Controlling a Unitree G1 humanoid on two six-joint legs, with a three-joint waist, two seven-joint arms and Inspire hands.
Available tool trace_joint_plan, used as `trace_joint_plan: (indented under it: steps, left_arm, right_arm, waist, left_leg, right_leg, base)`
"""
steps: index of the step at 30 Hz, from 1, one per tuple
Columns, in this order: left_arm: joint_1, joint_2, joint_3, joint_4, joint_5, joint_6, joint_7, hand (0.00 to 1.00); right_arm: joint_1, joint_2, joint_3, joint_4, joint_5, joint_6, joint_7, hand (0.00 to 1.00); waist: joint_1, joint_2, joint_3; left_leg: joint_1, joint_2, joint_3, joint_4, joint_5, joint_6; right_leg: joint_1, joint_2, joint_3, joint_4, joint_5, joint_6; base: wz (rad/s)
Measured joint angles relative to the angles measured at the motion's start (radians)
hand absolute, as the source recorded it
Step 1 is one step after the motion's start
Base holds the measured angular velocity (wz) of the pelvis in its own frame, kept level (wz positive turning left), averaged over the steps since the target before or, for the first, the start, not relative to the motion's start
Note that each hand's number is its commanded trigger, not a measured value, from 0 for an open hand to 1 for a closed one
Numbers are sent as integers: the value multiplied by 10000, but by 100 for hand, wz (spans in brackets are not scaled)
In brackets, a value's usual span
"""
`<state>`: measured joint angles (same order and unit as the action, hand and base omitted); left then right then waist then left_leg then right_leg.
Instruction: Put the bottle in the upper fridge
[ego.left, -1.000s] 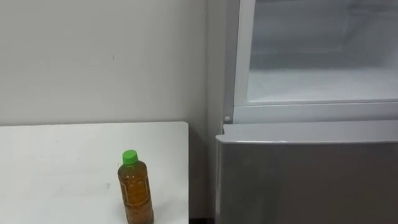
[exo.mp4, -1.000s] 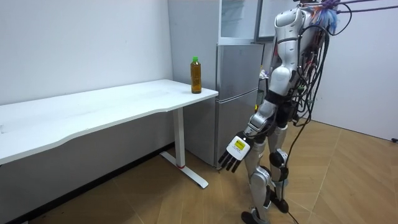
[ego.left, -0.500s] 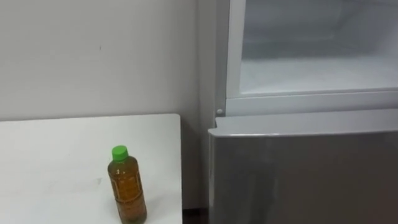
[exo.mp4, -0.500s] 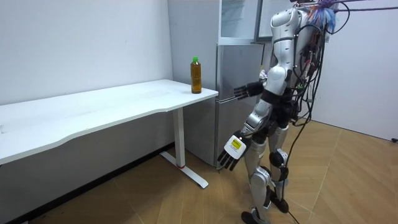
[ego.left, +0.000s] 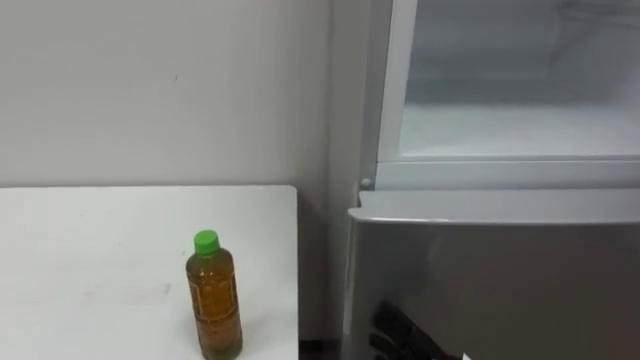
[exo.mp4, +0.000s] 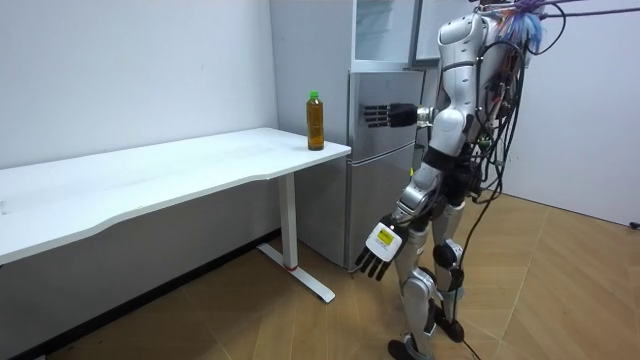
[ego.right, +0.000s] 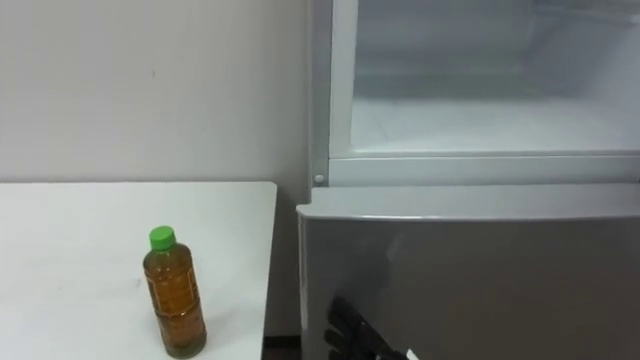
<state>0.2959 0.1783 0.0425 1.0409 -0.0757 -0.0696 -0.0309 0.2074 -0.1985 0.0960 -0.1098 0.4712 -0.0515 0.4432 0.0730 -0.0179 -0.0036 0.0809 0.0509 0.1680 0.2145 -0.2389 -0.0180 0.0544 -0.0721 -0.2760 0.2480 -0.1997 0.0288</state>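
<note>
Right hand (ego.left: 404, 336) has come up since half a second ago, now level with the lower fridge door (ego.left: 500, 270). Its fingers (exo.mp4: 372, 115) are straight, slightly spread and hold nothing. Bottle (ego.left: 213, 300) is unmoved, upright on the surface (ego.left: 90, 250), left of the fingers and well apart. Open upper fridge (ego.left: 520, 110) is above them. Left hand (exo.mp4: 378, 246) hangs low with its fingers relaxed.

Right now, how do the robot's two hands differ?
The right hand is raised level before the fridge's grey lower door; the left hand hangs low at its side. The right hand's fingers point forward at that door; the left hand's point down at the floor. Both are open and empty.
</note>
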Motion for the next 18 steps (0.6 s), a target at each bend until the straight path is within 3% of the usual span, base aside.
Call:
trace_joint_plan:
  steps: [6, 18]
  left_arm:
    - [-89, 97, 9, 26, 333, 215, -10, 0]
    - [-54, 139, 103, -20, 1293, 582, -10, 0]
  right_arm:
    - [-251, -10, -2, -551, 15, 313, 200, 0]
    - [-1147, -5, -28, -1119, 38, 386, 204, 0]
  waist:
    - [173, -73, 39]
    - [438, -106, 47]
  left_leg:
    - [8, 9, 19, 48, -3, 1]
    - [-4, 52, 39, 77, -3, -3]
  right_leg:
    - [-11, -3, 20, 73, 9, -14]
    - [15, 18, 12, 76, 41, -61]
  base:
    - [-1]
    - [0]
